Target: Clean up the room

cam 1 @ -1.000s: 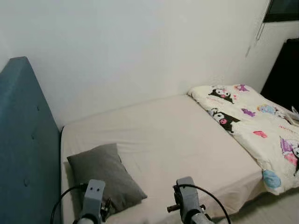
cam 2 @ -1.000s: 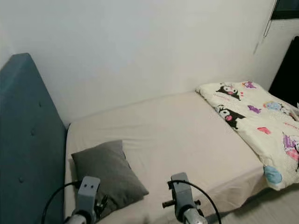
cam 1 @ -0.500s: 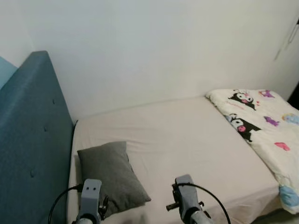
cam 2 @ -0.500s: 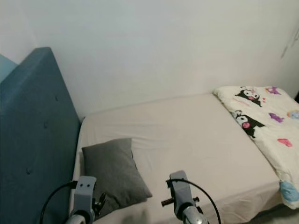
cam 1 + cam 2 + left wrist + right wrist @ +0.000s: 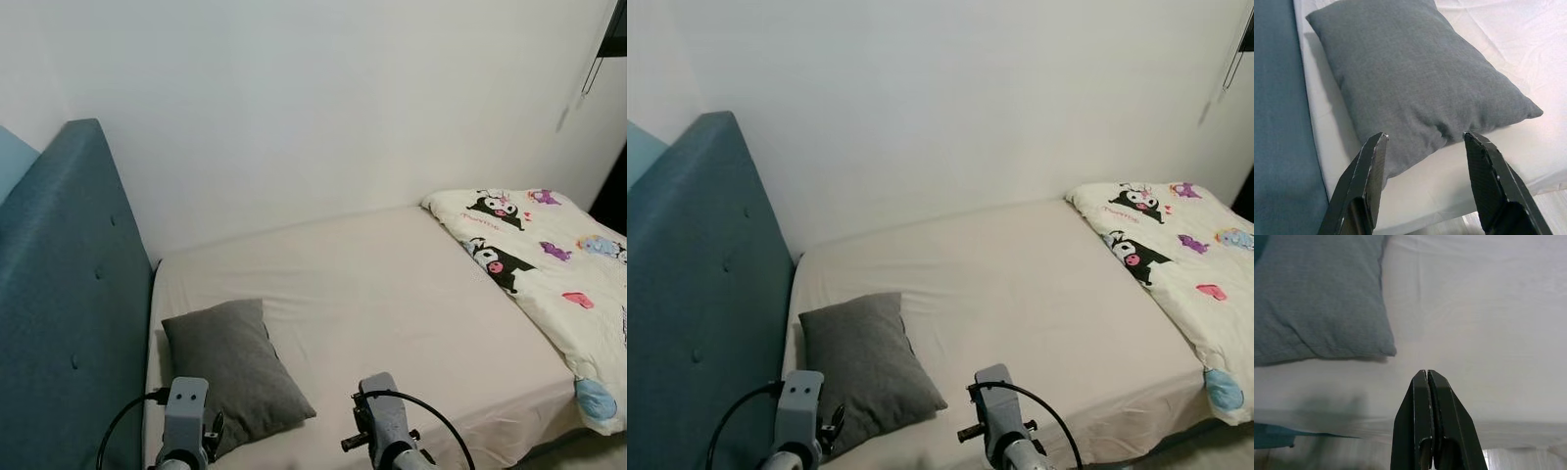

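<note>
A grey pillow (image 5: 233,363) lies on the cream bed sheet (image 5: 382,304) near the blue headboard (image 5: 69,323). A white cartoon-print quilt (image 5: 544,264) is bunched at the bed's right end. My left gripper (image 5: 1425,139) hovers open above the pillow's near edge (image 5: 1415,88), its fingers (image 5: 1369,181) apart and empty. My right gripper (image 5: 1426,377) is shut with nothing in it, held over the sheet's front edge just right of the pillow's corner (image 5: 1317,303). Both wrists (image 5: 186,411) (image 5: 382,421) show at the bottom of the eye views.
A white wall (image 5: 313,108) runs behind the bed. A dark window edge with a hanging cord (image 5: 588,69) is at the top right. A strip of floor (image 5: 588,446) shows by the bed's front right corner.
The camera swung left and then partly back right, so the whole scene shifted. Pillow, quilt and both grippers keep the same positions relative to each other.
</note>
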Controlling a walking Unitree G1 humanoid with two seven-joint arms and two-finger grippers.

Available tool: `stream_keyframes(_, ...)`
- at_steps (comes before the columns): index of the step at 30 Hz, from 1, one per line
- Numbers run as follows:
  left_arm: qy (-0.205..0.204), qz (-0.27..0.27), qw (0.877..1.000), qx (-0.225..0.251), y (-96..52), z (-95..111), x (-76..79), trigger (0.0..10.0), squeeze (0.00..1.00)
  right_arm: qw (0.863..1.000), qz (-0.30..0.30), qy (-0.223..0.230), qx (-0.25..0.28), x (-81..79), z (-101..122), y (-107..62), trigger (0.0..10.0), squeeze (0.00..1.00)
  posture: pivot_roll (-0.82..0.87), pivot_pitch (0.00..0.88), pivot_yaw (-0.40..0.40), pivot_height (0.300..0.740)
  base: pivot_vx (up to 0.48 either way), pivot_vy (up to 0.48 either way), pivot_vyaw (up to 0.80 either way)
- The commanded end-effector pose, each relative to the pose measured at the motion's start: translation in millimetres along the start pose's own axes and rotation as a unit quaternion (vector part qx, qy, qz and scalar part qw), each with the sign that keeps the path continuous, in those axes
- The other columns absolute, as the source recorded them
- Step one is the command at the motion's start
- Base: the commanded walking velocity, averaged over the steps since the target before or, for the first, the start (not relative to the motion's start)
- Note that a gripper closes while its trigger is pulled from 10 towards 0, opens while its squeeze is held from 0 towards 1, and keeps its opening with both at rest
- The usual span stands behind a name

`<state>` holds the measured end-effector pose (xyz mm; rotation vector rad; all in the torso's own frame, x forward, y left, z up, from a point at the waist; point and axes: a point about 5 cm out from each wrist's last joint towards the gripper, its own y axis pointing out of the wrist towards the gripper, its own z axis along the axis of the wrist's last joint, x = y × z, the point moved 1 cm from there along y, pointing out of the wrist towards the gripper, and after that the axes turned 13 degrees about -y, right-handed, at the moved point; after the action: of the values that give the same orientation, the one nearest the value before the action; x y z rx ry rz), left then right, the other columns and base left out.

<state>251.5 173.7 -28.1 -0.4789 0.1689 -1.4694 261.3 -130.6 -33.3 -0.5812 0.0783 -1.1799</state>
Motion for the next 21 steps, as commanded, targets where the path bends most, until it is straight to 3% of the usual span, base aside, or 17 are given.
stream_keyframes(1, 0.007, 0.006, 1.000, 0.000, 0.7, 1.9, -5.0, 10.0, 0.00, 1.000, 0.003, -0.009, 0.004, -0.9, 1.1, 0.5, 10.0, 0.00, -0.04, 0.034, -0.050, 0.740, 0.000, 0.000, 0.00)
stream_keyframes(3, 0.010, 0.005, 1.000, -0.002, 1.1, 2.2, -4.6, 10.0, 0.00, 1.000, 0.005, -0.013, 0.003, -1.3, 1.1, 0.6, 10.0, 0.00, -0.04, 0.035, -0.050, 0.740, 0.000, -0.199, 0.00)
stream_keyframes(12, 0.012, 0.003, 1.000, 0.001, 0.7, 1.8, -2.1, 10.0, 0.00, 1.000, 0.006, -0.019, 0.009, -2.5, 2.9, 0.8, 10.0, 0.00, -0.04, 0.038, -0.052, 0.740, 0.000, -0.469, 0.75)
stream_keyframes(21, -0.011, 0.022, 1.000, 0.000, 0.0, 1.4, -7.7, 10.0, 0.00, 1.000, 0.012, -0.007, 0.008, -4.7, 1.4, 0.3, 10.0, 0.00, -0.03, 0.044, -0.056, 0.740, 0.000, 0.000, 0.00)
